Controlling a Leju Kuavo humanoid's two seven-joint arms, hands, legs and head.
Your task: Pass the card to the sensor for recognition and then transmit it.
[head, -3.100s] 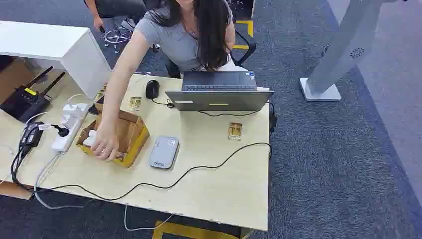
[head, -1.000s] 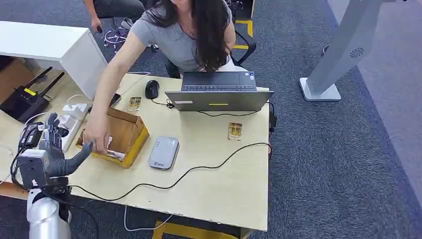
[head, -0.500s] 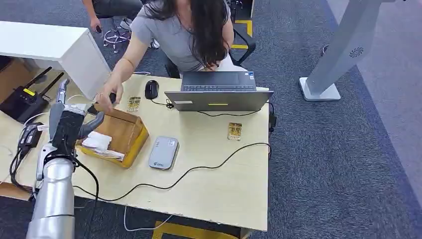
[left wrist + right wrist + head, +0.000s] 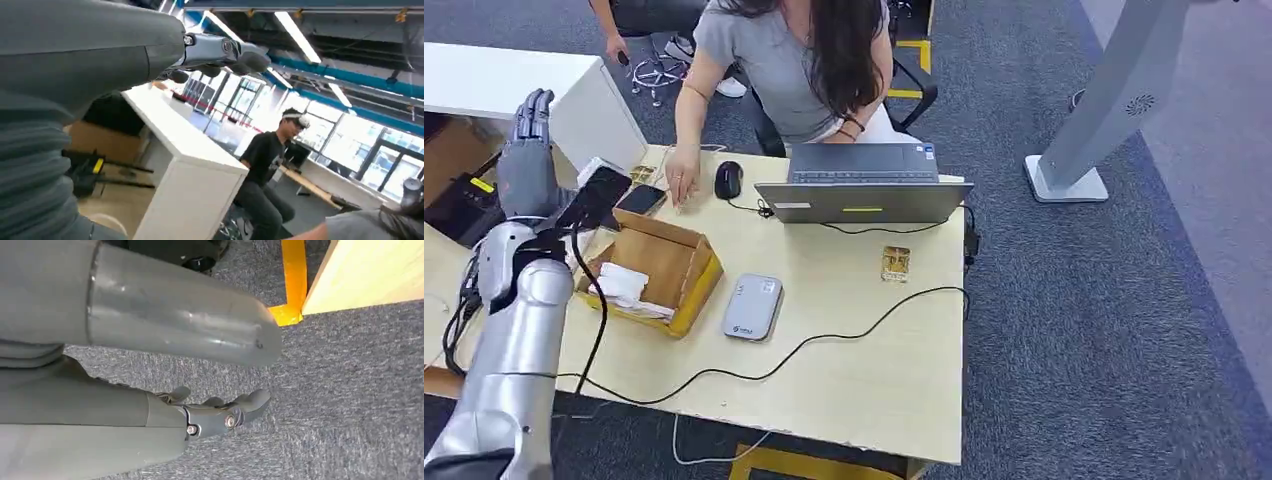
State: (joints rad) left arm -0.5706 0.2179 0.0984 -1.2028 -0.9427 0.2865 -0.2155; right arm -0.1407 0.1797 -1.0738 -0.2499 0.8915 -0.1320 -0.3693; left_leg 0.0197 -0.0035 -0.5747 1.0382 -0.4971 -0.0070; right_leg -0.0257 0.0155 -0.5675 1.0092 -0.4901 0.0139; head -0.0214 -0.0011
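Head view: left robot hand (image 4: 527, 150) raised above the surface's (image 4: 864, 370) far-left edge, fingers straight and apart, nothing in it. Silver arm rises from the lower left and covers part of the power strip and cables behind it. Box (image 4: 656, 270) of brown card sits open just right of the arm, white cards (image 4: 624, 285) lying inside on its floor, pale and flat w/ crumpled-looking edges. Grey sensor (image 4: 753, 306) flat just right of the box, apart from it. Black cable (image 4: 824, 335) snakes across the surface in front of the sensor. Phone (image 4: 640, 198) behind the box; a person's hand (image 4: 682, 180) rests near it, beside a mouse (image 4: 728, 179). Laptop (image 4: 864, 185) further right, small gold tag (image 4: 896, 263) in front of it.

Left wrist view: left robot hand (image 4: 220, 52) held up in the air, fingers extended, empty. White cabinet (image 4: 190, 160) beyond; a seated person in black (image 4: 267, 170) further off.

Right wrist view: right robot hand (image 4: 220, 412) hangs over grey carpet (image 4: 350, 390), fingers loosely bent, apart, empty. Surface corner and a yellow bar (image 4: 292, 280) nearby.
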